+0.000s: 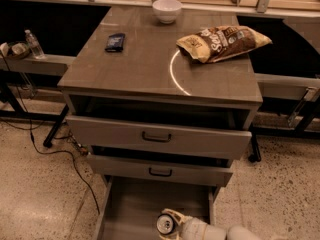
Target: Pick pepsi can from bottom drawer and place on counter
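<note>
Drawers stood pulled out in steps beneath the counter [145,69]: the top drawer [157,136] and middle drawer [160,171], each with a dark handle, and lowest the bottom drawer [135,209], a flat tray reaching furthest out past the counter's near edge. Above that tray's floor, near its middle, the pepsi can [165,225] was held tilted with its silver top and pull tab facing up toward the camera. The gripper [171,220] was rising over the tray with its pale fingers [176,214] closed round the can's body, gripping it, while the white arm [215,231] ran off to the lower right. On the counter, a white bowl [167,10] rested at the far edge, a chip bag [222,43] lay by the far right corner, and a small dark flat object [115,42] sat near the left edge. A thin white arc mark [172,74] curved just beside the bag, toward the near edge. A clear water bottle [34,44] stood on a ledge well left of the cabinet
</note>
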You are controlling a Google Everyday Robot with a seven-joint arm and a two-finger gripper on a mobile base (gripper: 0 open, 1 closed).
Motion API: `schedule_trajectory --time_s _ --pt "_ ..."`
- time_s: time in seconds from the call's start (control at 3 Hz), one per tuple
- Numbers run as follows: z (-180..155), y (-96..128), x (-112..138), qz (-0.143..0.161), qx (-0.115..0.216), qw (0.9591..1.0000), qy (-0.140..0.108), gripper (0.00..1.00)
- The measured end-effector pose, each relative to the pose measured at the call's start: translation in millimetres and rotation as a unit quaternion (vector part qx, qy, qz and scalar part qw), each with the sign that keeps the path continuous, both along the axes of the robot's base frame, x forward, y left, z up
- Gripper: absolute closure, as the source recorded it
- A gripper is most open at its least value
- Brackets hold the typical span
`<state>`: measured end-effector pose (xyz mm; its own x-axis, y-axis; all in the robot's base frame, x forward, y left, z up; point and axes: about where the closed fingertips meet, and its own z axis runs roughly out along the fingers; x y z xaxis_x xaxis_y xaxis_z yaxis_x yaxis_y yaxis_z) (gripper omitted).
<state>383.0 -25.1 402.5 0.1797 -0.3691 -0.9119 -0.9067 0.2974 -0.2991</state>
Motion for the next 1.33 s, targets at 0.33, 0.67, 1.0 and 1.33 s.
schedule_trajectory --time_s 0.33,0.67,1.0,1.33 --pt "-0.4 -0.4 3.1 -0.001 0.000 1.0000 -0.001 1.00" --pt "22.4 -3.3 2.9 -0.002 -0.007 0.9999 -0.013 1.00" --pt "107.1 -24.1 1.8 -0.008 -0.012 0.9987 -0.048 1.00" --pt "164.8 -41.2 0.9 -0.013 -0.021 0.9968 -0.076 1.00"
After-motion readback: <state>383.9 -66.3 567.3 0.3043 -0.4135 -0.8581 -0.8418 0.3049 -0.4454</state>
